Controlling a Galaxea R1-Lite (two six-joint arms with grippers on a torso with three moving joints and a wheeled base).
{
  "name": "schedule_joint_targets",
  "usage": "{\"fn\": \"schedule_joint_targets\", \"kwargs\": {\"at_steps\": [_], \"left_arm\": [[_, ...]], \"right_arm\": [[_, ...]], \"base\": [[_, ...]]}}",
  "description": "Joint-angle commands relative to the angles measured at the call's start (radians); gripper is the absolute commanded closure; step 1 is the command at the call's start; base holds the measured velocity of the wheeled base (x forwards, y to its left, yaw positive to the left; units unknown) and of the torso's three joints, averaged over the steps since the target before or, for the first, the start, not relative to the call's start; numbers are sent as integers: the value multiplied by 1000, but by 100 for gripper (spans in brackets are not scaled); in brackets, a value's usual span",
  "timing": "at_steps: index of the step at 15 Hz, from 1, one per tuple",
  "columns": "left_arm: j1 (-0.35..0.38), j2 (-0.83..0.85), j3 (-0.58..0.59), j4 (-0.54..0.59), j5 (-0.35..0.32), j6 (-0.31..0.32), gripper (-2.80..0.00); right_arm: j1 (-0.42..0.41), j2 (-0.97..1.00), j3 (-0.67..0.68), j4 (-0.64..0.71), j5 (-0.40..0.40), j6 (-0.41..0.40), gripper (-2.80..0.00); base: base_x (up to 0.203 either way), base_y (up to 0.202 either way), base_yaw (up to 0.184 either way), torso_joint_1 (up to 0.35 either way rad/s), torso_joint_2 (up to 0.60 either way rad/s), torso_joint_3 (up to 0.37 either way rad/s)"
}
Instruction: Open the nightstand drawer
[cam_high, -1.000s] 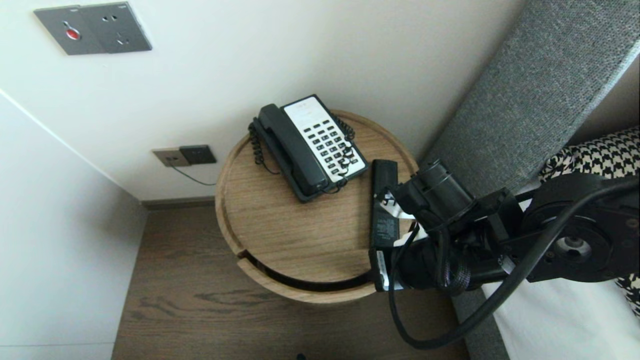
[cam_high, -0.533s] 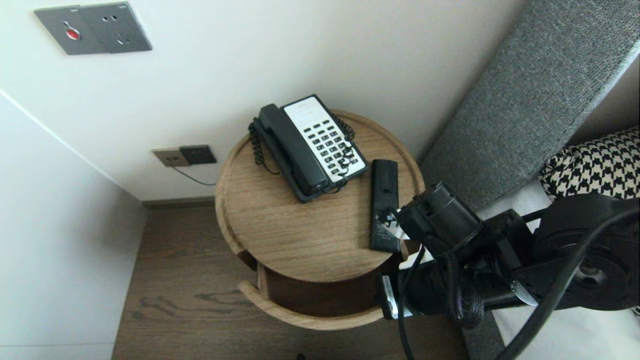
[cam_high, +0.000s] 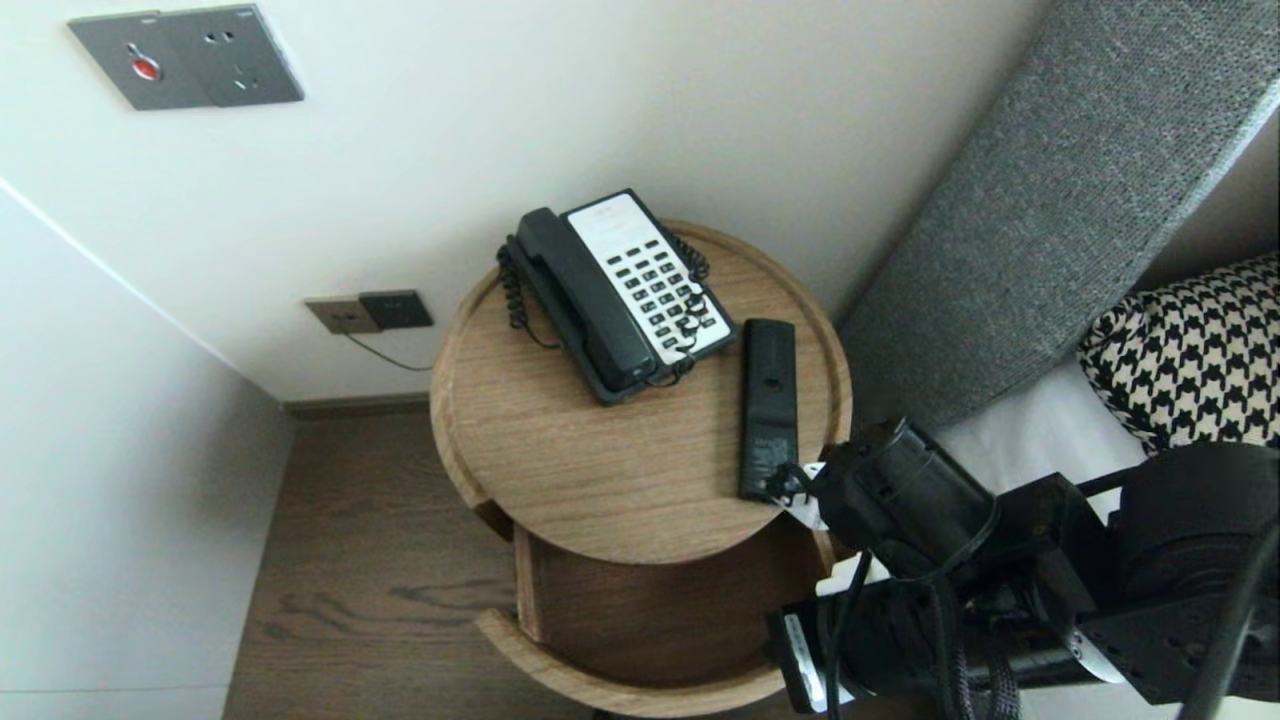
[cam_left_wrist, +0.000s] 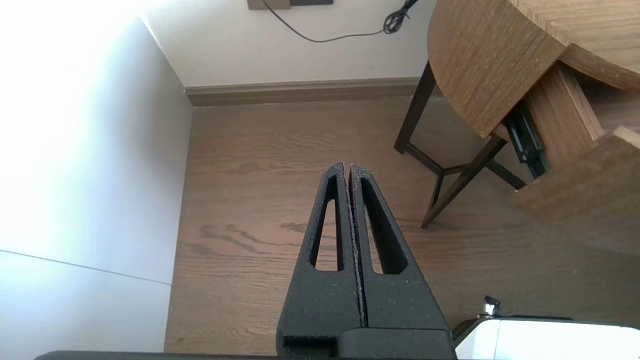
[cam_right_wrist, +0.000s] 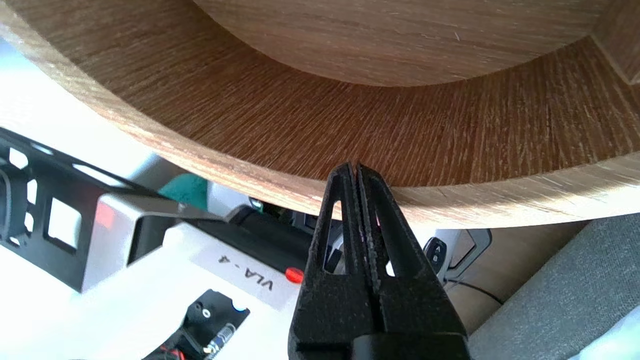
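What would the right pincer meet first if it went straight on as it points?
The inner side of the curved drawer front. The right pincer, shut, has its tips right at that wood, perhaps touching it; depth is unclear.

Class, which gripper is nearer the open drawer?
Right. The right gripper has its shut tips at the front wall of the drawer; the left gripper hangs over the floor, apart from it.

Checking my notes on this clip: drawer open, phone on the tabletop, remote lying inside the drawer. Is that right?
Not quite. The head view shows the remote on the tabletop beside the phone, not inside the drawer. The rest holds.
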Motion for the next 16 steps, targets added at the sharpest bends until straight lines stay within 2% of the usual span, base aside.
{"fn": "schedule_joint_targets", "kwargs": {"at_steps": [1,7,11,16], "left_arm": [[2,0,0,0,1,0,0],[0,0,0,0,1,0,0],[1,0,0,0,1,0,0],[2,0,0,0,1,0,0]], "right_arm": [[12,-22,29,-5,1,3,0],[38,-49,108,-10,4,3,0],[70,-47,187,-88,0,3,0],[83,-65,229,-95,1,3,0]], "base": [[0,0,0,0,0,0],[0,0,0,0,0,0],[0,0,0,0,0,0],[0,0,0,0,0,0]]}}
